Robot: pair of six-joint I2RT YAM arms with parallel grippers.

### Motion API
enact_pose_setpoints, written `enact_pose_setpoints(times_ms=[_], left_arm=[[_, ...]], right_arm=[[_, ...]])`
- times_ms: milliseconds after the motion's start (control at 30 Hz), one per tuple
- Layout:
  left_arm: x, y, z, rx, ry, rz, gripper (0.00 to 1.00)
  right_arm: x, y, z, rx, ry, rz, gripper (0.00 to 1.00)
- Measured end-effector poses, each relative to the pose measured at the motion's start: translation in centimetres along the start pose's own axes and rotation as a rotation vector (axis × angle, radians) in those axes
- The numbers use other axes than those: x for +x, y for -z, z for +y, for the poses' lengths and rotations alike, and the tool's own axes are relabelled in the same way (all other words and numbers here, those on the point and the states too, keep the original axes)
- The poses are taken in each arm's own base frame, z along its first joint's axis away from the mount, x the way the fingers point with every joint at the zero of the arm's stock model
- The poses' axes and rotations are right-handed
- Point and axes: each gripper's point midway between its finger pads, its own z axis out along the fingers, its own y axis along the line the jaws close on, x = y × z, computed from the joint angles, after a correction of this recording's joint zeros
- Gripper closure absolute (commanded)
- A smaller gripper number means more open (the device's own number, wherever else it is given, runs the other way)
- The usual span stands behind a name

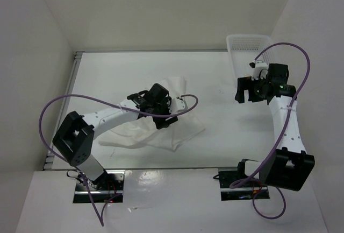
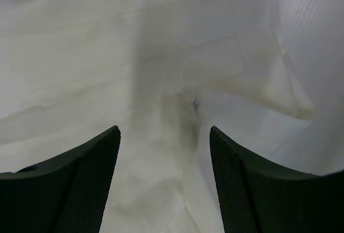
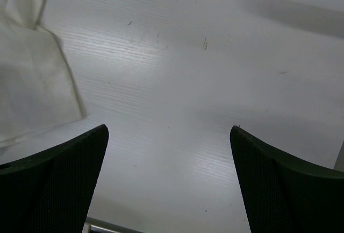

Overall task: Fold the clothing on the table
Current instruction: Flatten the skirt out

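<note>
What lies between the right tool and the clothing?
Only bare table: the right wrist view shows its white, faintly marked surface running from the right tool to the clothing.

— How is the thin white creased cloth garment [image 1: 180,133] finished?
— Soft, matt, finely woven. The flat white tabletop [image 3: 177,93] is seen finely ribbed, faintly sheened; at two o'clock, the white mesh basket [image 1: 242,42] is smooth plastic.

White clothing [image 1: 181,129], white table [image 1: 115,71]
</note>
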Motion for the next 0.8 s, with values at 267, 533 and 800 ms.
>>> enact_pose_setpoints(times_ms=[267,533,800], left_arm=[[0.7,-1.4,-1.4,0.053,-0.032,0.024,0.26],[1.4,-2.3,-2.4,0.098,-0.031,0.042,0.30],[2.8,-3.7,-2.9,0.129,-0.020,0.083,0.71]], right_arm=[[0.3,-0.1,0.2,-0.010,-0.003,0.005,0.03],[0.3,-0.2,0.4,-0.024,-0.005,0.005,0.03],[0.3,-0.2,0.7,-0.041,-0.005,0.001,0.04]])
